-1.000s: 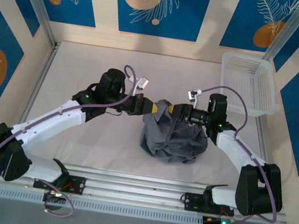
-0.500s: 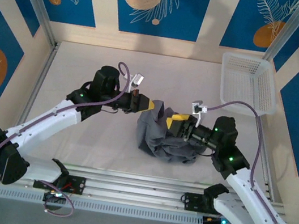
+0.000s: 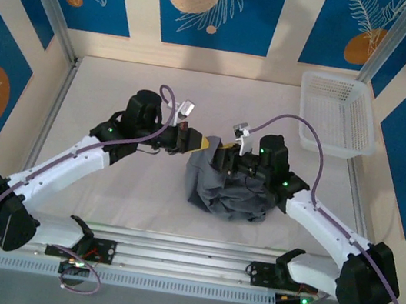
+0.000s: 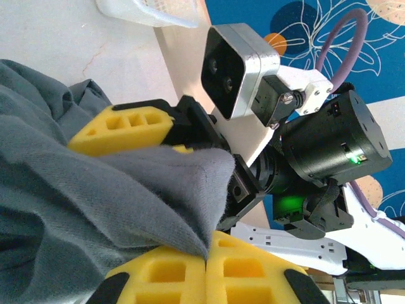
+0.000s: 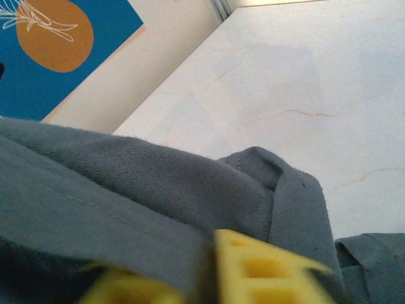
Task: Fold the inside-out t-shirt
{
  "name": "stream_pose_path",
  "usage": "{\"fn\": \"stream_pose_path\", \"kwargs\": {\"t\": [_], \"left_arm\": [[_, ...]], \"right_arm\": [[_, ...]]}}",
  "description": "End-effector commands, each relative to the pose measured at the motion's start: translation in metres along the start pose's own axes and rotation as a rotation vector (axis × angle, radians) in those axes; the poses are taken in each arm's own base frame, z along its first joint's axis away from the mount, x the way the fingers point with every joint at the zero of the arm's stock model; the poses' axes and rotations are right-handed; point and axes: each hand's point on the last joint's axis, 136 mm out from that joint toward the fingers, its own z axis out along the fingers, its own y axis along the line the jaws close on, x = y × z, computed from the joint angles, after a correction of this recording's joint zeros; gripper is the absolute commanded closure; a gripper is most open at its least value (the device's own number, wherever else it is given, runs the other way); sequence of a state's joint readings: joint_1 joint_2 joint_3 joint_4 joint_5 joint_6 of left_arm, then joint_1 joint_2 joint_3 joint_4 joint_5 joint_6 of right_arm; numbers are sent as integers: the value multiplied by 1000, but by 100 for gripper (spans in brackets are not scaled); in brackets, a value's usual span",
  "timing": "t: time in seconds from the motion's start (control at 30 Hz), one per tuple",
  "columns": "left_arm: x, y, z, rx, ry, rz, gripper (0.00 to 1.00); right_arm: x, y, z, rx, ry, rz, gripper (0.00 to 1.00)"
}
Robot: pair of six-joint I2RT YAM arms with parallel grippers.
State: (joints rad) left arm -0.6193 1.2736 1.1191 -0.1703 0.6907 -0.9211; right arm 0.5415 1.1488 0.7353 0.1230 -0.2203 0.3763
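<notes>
— While both arms are reaching in over the desk [image 3: 113,82], where is the inside-out t-shirt [image 3: 233,194] sitting?

— It is lying bunched in a heap near the middle, a little toward the right arm's side. It is well apart from the white basket [image 3: 337,116] in the far right corner. The heap's far left edge is being held up off the surface.

— And what are the fingers doing?

— The left fingers [image 4: 247,272] are pressing tight together on a fold of grey cloth, which is running straight into the seam between the pads. The right fingers [image 4: 120,130] are sitting just beside them, still closing. Cloth is draping over one pad and, in the right wrist view, wedging against it, so I am judging that they are closing on the shirt as well.

— What is worrying you from here?

— The right fingers are closing almost where the left ones are gripping. If the arms are pulling apart to spread the shirt, they may only be stretching one short bit of edge, leaving the rest crumpled. Either pinch may also be catching more than one layer, so the heap would be rising as a lump. And such a thin bite could be slipping out under a sharp tug.
</notes>
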Motion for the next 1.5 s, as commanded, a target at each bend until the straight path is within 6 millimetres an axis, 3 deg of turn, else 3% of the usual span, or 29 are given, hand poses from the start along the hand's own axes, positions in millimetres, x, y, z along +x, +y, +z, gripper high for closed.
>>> {"fn": "stream_pose_path", "kwargs": {"t": [0.0,0.07,0.13,0.27,0.3,0.47,0.57,0.63,0.73,0.97,1.1,1.17,1.3,1.47], "left_arm": [[-17,22,-24,-75,-69,11,100],[-31,59,-35,-172,-113,-1,100],[-43,86,-30,-205,-113,23,100],[-56,73,-4,-29,-76,54,100],[-60,70,-6,-25,-91,66,99],[-53,67,-35,-185,-131,210,57],[-36,71,-59,-332,-161,341,45],[-17,69,-62,-434,-152,494,41],[10,62,-44,-481,-90,655,38],[27,65,15,-420,34,779,37],[6,83,27,-526,-38,784,37],[-1,78,31,-509,-76,786,36],[7,58,50,-356,-49,822,31],[0,54,55,-359,-120,850,29]], "right_arm": [[-25,21,-21,-91,-17,52,100],[-36,46,-43,-258,-7,156,100],[-47,70,-61,-416,6,220,100],[-54,98,-69,-521,69,257,100],[-55,99,-69,-523,74,268,100],[-59,80,-58,-457,71,342,100],[-56,70,-51,-437,97,384,100],[-55,68,-48,-440,105,392,100],[-55,70,-47,-457,117,375,100],[-53,79,-51,-470,143,356,100],[-51,83,-53,-470,144,355,100],[-50,86,-53,-476,147,350,100],[-50,87,-54,-475,144,346,100],[-50,86,-52,-473,141,354,100]]}}
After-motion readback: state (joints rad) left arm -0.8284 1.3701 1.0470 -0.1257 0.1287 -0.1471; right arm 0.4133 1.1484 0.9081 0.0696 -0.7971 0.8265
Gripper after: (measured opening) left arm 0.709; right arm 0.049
